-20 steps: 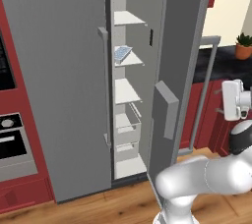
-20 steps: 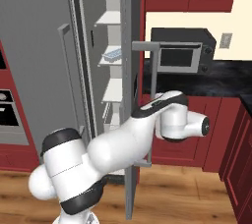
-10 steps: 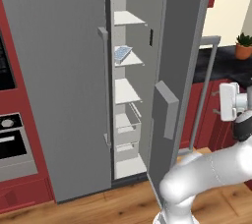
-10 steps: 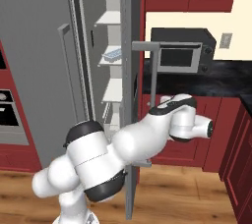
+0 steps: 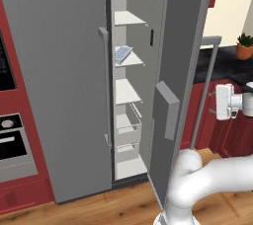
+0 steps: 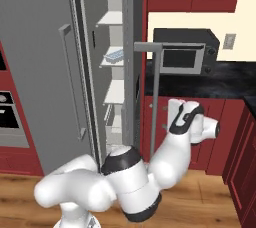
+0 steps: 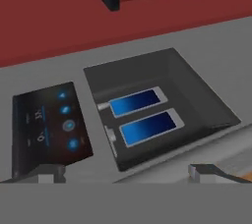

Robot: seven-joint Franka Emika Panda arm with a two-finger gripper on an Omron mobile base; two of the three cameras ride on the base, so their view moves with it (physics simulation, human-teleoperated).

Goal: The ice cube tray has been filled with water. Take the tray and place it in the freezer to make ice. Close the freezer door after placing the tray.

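**Tray on the freezer shelf, door open, claw spread wide**

The freezer (image 5: 131, 95) stands open, its light grey inside showing white shelves and drawers below. The ice cube tray (image 5: 122, 53) lies flat on the 2nd shelf from the top, near the shelf's front edge; in the right base view the same tray (image 6: 115, 54) sits there with its pale blue cells facing up. The water in the cells is too small to make out separately.

The freezer door (image 5: 180, 86) is swung out toward the robot, its inner face with a grey bin turned to the left base view and its long bar handle (image 5: 203, 88) on the far side. The other fridge door (image 5: 54, 81) is closed.

The gripper (image 7: 126, 171) is released, its 2 dark fingertips (image 7: 202, 171) set wide apart and holding nothing. It faces the outer side of the freezer door, looking at the black dispenser panel (image 7: 147, 120) with 2 lit blue pads, beside a dark control screen (image 7: 49, 129). A microwave (image 6: 185, 52) sits on the dark counter (image 6: 210, 79) beyond.
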